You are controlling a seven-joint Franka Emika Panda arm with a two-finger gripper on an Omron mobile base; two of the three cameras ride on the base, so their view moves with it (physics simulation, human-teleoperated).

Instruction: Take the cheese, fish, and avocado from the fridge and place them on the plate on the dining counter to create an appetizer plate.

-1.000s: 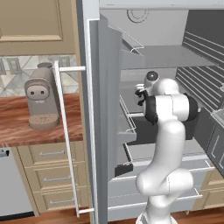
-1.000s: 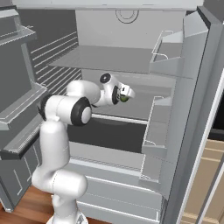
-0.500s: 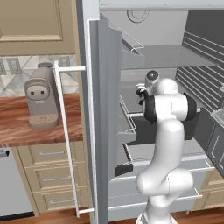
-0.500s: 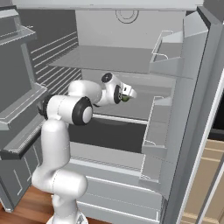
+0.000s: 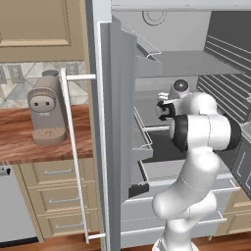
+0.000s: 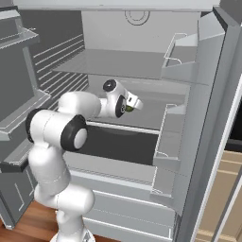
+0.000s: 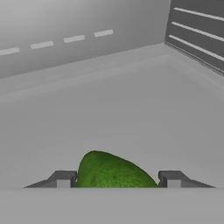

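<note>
The fridge stands with both doors open, and my arm reaches onto its middle shelf. My gripper is shut on the dark green avocado, which sits between the two fingertips just above the grey shelf floor. From the right base view the avocado shows as a green spot at the gripper. In the left base view the gripper points into the fridge. The cheese, fish, plate and dining counter are out of view.
The open left door with its long bar handle stands close to my arm's left. A coffee machine sits on the wall counter. The right door's shelves jut in on the right. A dark shelf lies below the hand.
The hand with the avocado has drawn back toward me; the grip has not changed.
</note>
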